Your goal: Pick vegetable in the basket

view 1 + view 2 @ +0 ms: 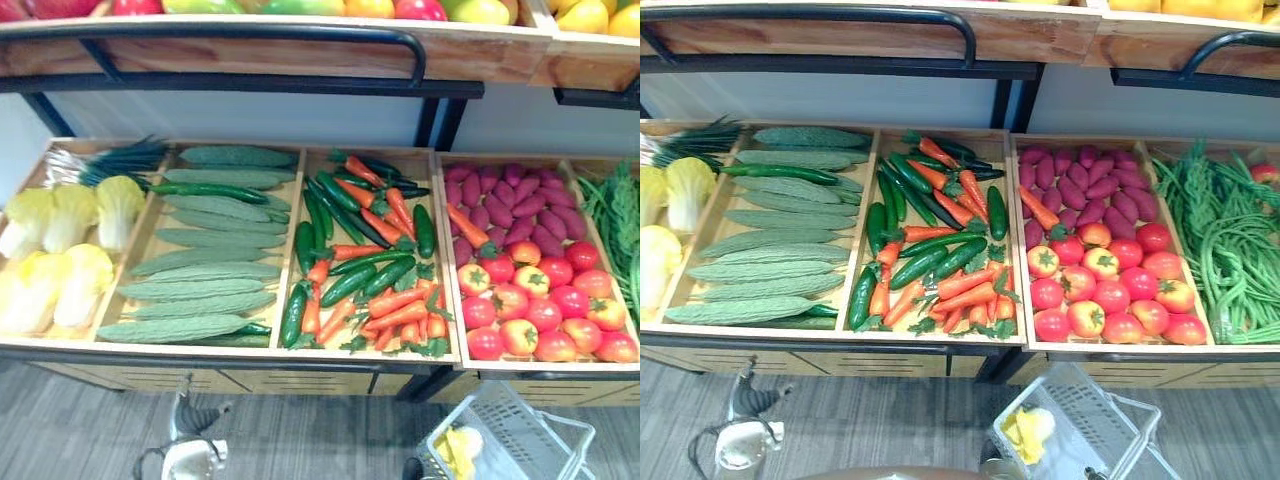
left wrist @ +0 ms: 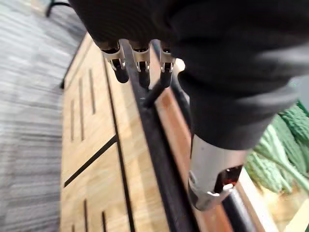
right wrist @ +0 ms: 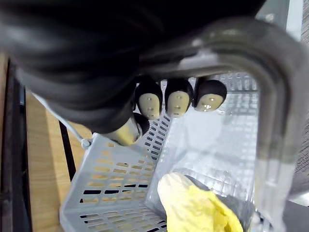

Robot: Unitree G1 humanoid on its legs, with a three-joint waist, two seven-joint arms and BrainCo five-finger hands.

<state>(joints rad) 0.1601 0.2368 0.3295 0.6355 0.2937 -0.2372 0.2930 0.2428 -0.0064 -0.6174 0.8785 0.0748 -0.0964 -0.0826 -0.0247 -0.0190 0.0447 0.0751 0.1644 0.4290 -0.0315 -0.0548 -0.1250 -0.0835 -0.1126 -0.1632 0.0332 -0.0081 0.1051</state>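
**Left eye view:** a wooden crate (image 1: 300,352) has three bays. The left bay holds about five cabbages (image 1: 70,215), with one bunch of scallions (image 1: 120,158) at its far end. The middle bay holds about ten pale gourds (image 1: 205,262) lying crosswise. The right bay holds carrots (image 1: 395,305) mixed with cucumbers (image 1: 345,285), too tangled to count. A shelf (image 1: 300,50) of fruit runs along the far side, above the crate. On the floor at near right stands one grey basket (image 1: 520,425) with one yellow vegetable (image 1: 455,450) lying inside.

**Right eye view:** a second crate (image 1: 1120,350) sits just right of the first. Purple sweet potatoes (image 1: 1090,180) fill its far half and about fifteen tomatoes (image 1: 1110,295) fill the near half. Beans (image 1: 1230,240) are heaped in the rightmost bay.

**Left wrist view:** the left hand (image 2: 141,58) hangs beside the crate's front panel with its fingers straight and loose, holding nothing.

**Right wrist view:** the right hand (image 3: 178,99) has its fingers curled round the basket's handle (image 3: 273,111). The vegetable rests on the basket's floor below.
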